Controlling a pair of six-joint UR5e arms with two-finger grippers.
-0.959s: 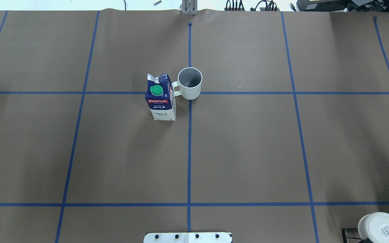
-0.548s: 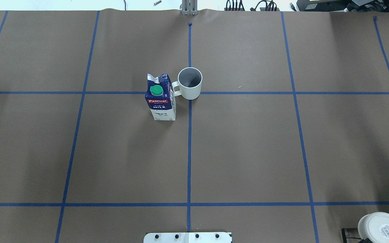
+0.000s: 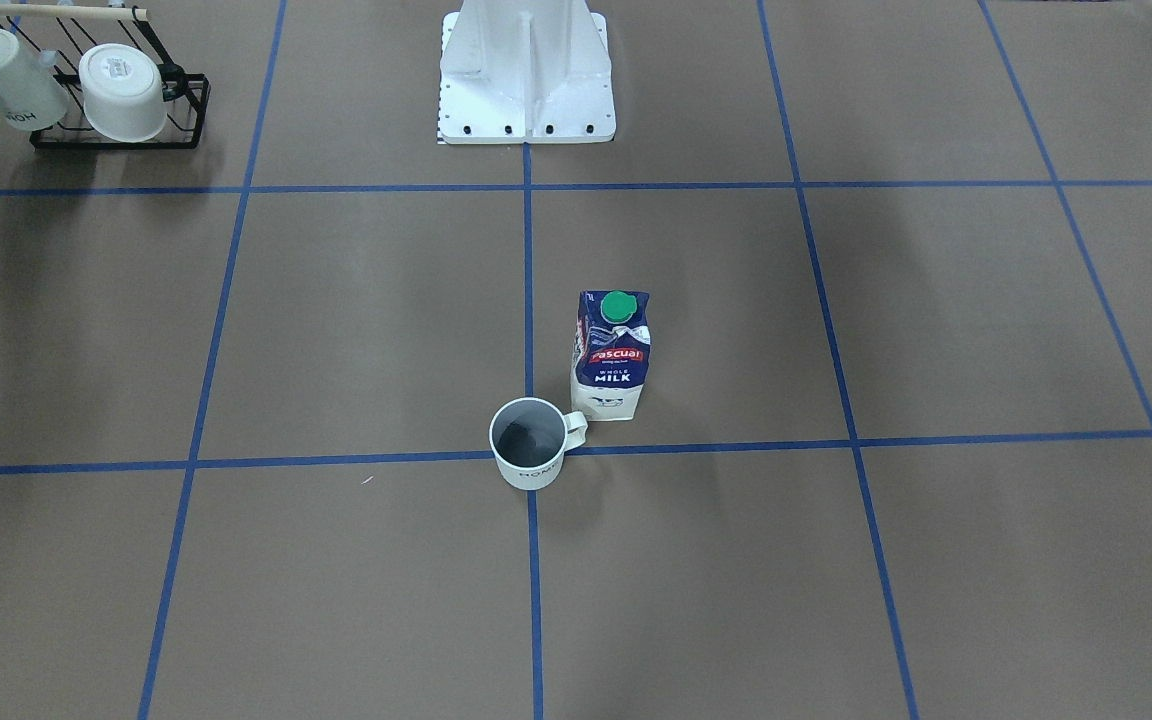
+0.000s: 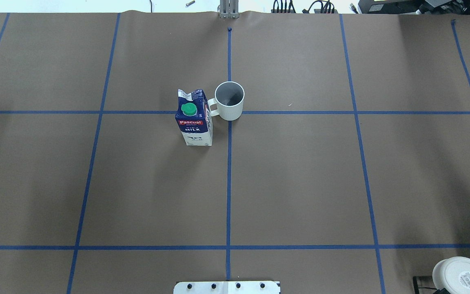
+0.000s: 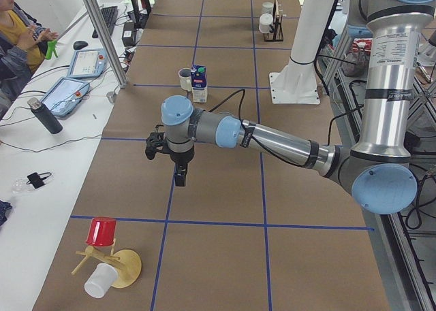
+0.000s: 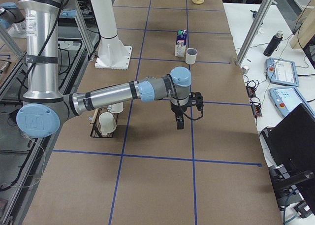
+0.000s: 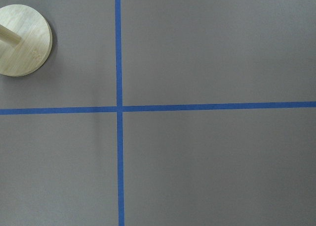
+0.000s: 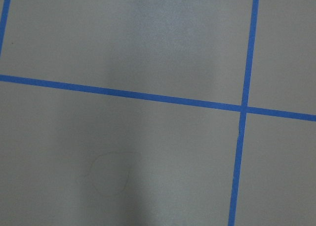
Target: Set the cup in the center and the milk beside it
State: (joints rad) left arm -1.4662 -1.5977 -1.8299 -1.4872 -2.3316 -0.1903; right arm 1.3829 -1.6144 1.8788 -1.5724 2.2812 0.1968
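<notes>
The white cup (image 4: 229,101) with a grey inside stands upright on the middle crossing of the blue tape lines (image 4: 259,112), handle toward the milk. It also shows in the front view (image 3: 528,457). The dark-blue and white milk carton (image 4: 194,120) with a green cap stands upright right beside it, also in the front view (image 3: 613,355). My left gripper (image 5: 178,175) hangs over the table far from both, toward the table's left end. My right gripper (image 6: 179,122) hangs likewise toward the right end. Both show only in side views, so I cannot tell if they are open.
A black rack with white mugs (image 3: 121,100) stands near the robot's base (image 3: 526,70) on my right side. A wooden stand with a red cup (image 5: 102,233) is at the left end, its base in the left wrist view (image 7: 22,40). An operator (image 5: 17,39) sits beyond the far edge.
</notes>
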